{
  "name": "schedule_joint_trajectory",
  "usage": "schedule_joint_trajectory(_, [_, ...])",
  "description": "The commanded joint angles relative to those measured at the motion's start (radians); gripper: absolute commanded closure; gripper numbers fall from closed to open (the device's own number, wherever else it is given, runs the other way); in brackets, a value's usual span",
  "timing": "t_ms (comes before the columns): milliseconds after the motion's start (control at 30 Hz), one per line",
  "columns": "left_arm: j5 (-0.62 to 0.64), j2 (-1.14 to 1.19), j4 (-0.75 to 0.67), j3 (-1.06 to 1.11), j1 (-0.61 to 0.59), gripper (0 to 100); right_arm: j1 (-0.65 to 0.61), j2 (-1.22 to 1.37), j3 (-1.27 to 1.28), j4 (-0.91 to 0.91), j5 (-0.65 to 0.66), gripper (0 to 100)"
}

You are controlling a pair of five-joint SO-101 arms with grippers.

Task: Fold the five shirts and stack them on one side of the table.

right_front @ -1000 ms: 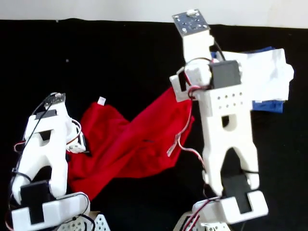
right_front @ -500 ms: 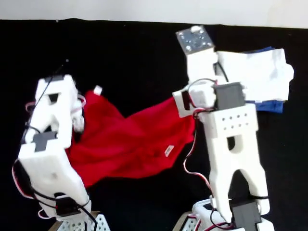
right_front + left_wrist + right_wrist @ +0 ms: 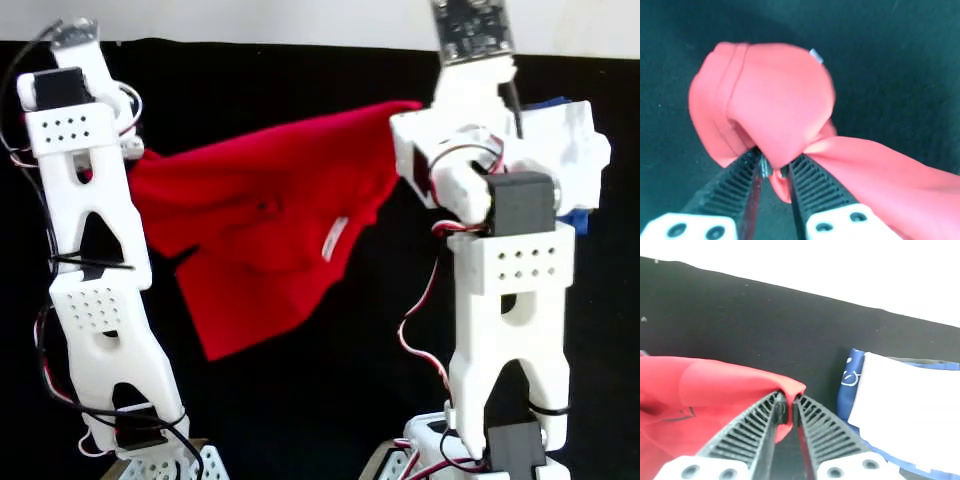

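A table [image 3: 290, 100] covered in black cloth [image 3: 250, 400] takes up nearly the whole high view, from the lower edge of the frame up to a straight border near the top. Above that border a narrow pale band [image 3: 200, 20] runs from the left edge to the right, plain and evenly lit. It may be a wall or a light floor behind the table. In the right wrist view the cloth meets this white area along a straight, slanting line. The cloth looks matt and lies smooth under soft, even light.
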Motion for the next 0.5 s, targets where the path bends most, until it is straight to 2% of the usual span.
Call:
schedule_joint_trajectory(0, [0.021, -0.004, 0.009, -0.038, 0.007, 99, 0.021, -0.022, -0.033, 0.005, 0.011, 99.3])
schedule_joint_trajectory(100, [0.017, -0.004, 0.009, 0.068, 0.008, 98, 0.018, -0.005, 0.004, 0.007, 0.011, 99.3])
schedule_joint_trajectory(233, [0.015, -0.005, 0.008, 0.216, 0.01, 86, 0.018, 0.019, 0.068, 0.013, 0.011, 99.3])
schedule_joint_trajectory(333, [0.017, -0.015, 0.011, 0.226, 0.002, 79, 0.018, 0.018, 0.107, 0.013, 0.011, 99.3])
schedule_joint_trajectory(467, [0.02, -0.068, 0.017, 0.216, -0.001, 78, 0.019, 0.019, 0.12, 0.013, 0.011, 99.3])
